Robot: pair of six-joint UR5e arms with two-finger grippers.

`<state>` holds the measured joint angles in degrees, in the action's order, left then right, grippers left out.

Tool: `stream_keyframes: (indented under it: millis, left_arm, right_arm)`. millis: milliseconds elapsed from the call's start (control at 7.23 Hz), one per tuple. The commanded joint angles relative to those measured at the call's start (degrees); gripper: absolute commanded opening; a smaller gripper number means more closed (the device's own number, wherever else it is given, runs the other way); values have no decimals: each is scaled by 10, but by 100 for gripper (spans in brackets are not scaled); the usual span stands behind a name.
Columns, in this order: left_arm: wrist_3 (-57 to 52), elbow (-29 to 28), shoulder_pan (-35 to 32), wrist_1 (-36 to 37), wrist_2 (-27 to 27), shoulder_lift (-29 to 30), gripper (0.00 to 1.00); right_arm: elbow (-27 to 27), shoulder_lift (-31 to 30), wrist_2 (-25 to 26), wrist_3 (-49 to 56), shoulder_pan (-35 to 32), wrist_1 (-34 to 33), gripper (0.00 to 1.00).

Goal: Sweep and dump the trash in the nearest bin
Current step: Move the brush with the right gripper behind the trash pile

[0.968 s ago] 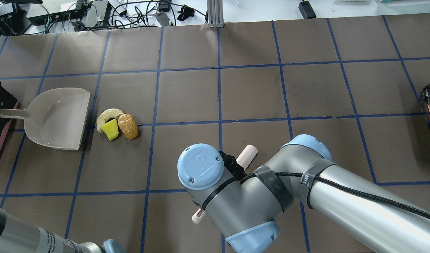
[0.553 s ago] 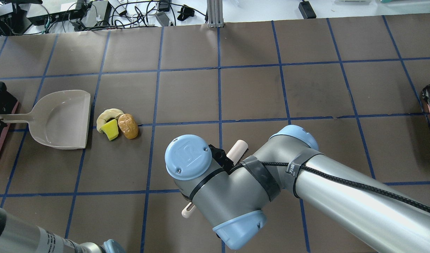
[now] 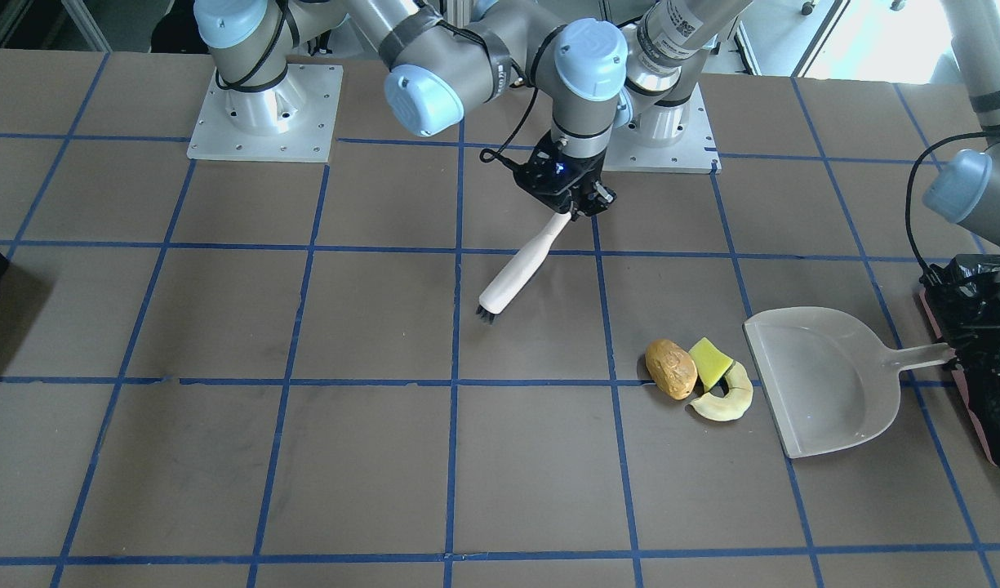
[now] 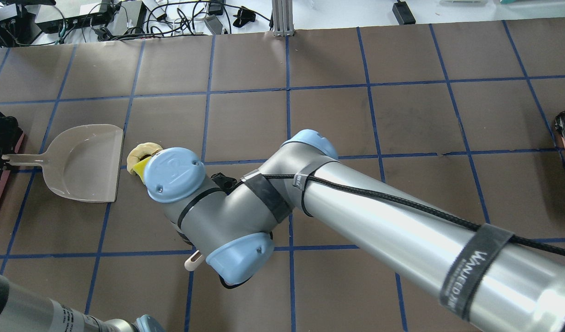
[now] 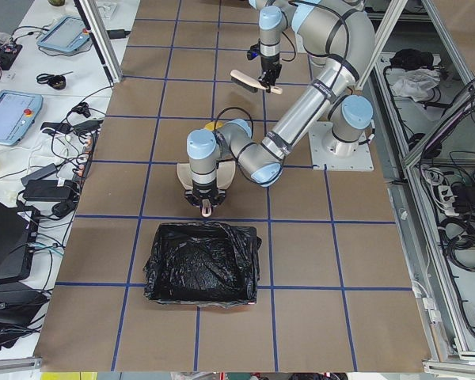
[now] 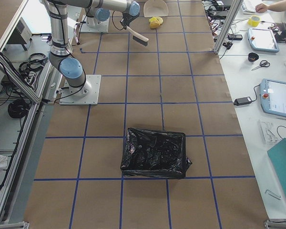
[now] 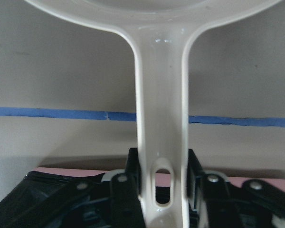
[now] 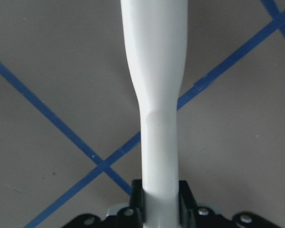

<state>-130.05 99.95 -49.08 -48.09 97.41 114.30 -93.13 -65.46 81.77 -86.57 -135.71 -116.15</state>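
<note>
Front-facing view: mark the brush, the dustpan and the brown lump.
brush [image 3: 522, 269]: front-facing view, middle of its white handle.
dustpan [image 3: 826, 384]: front-facing view, bare floor of the pan.
brown lump [image 3: 671, 369]: front-facing view, centre of its top.

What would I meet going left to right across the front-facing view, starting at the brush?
brush → brown potato-like lump → dustpan → bin. The yellow-green wedge and pale crescent overlap each other, so they are left out.

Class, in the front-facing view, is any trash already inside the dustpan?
No, all three trash pieces lie outside the dustpan, beside its open mouth.
</note>
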Motion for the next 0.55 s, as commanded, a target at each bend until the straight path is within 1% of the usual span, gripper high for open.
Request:
stream_keyframes:
  millis: [0,138,415]
  left_arm:
    - [-32,2,-2,3,-5,0,0]
    - [-43,3,-4,3,-18,2,0]
    - [-49,3,-5,2,-27,6,0]
  right_arm:
    - [128,89,5,-50,-25,50,0]
    - [156,110,5,-58,-32,51,0]
    - [190,140,5,-51,-38,52,0]
